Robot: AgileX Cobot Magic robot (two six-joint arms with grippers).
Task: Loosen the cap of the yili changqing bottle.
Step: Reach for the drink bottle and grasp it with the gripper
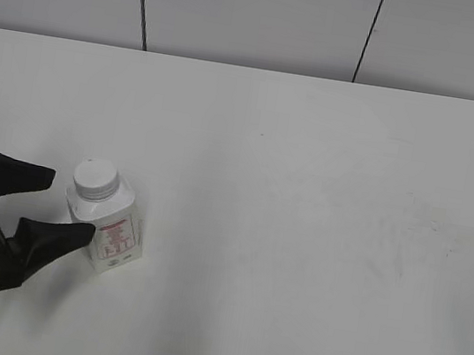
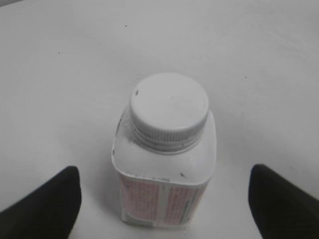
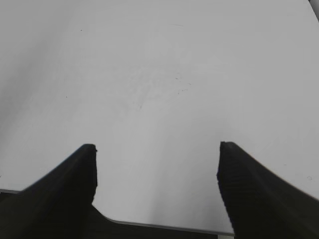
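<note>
At lower left, the left gripper (image 1: 62,202) gaped wide, empty, approaching the yili changqing bottle (image 1: 109,228); next, closing to steady it; cap (image 1: 96,176) untouched.

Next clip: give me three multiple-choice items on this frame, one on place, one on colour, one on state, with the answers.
1. Where does the bottle stand on the table?
A. front left
B. far right
C. centre back

2. What colour is the cap?
A. red
B. white
C. blue

3. How is the left gripper?
A. shut on the cap
B. shut, empty
C. open beside the bottle

Answers: 1 A, the exterior view shows it low on the left. 2 B, the left wrist view shows a white ribbed cap. 3 C, its fingers are spread apart, with the bottle at their tips and not clamped.
</note>
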